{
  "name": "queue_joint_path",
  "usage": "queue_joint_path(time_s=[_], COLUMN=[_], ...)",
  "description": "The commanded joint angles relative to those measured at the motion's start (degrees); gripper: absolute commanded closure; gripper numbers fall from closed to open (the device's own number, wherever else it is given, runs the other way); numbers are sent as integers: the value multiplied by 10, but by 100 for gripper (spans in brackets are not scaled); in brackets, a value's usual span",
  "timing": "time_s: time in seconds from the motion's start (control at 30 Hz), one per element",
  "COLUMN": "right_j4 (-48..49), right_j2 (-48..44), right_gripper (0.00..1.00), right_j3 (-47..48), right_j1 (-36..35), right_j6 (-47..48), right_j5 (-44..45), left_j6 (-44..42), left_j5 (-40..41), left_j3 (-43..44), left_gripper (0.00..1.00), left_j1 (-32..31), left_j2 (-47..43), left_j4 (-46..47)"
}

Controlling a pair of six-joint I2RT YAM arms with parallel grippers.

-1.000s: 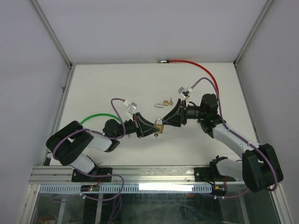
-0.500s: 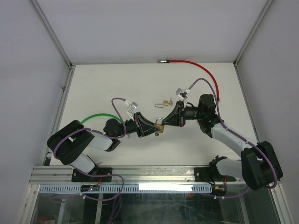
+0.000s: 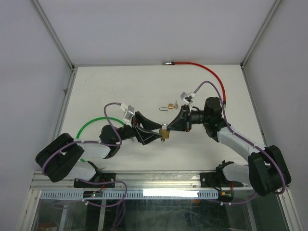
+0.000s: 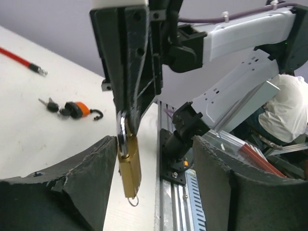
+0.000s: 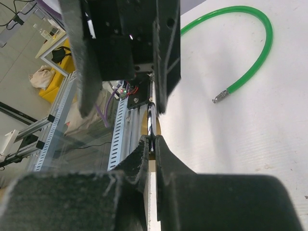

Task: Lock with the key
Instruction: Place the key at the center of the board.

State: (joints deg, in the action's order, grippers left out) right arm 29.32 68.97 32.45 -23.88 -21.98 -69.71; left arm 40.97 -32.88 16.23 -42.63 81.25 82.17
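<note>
Left wrist view: right gripper pinched shut on the shackle of brass padlock, hanging mid-air between arms; left gripper open around it, not gripping. Handover step; next, left likely closes on padlock again.

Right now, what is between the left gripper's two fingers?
The brass padlock hangs between the open left gripper's fingers, close beside one of them, its shackle pinched in the shut right gripper. The left wrist view shows it.
</note>
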Motion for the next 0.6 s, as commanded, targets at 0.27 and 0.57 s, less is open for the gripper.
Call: queue_joint_path(time_s=[0.27,0.57], right_j4=[14,-2], right_j2=[-4,0], right_gripper=[100,100], right_j3=[19,24], right_j1=[-2,-5], right_j6=[27,37], right_j5=[-31,-36], left_j6=[-149,-154], left_j5=[-23,-62], left_j3=[82,114], left_gripper=[30,37], left_j1=[6,6], left_j2=[-101,-83], left_j4=[-302,-348])
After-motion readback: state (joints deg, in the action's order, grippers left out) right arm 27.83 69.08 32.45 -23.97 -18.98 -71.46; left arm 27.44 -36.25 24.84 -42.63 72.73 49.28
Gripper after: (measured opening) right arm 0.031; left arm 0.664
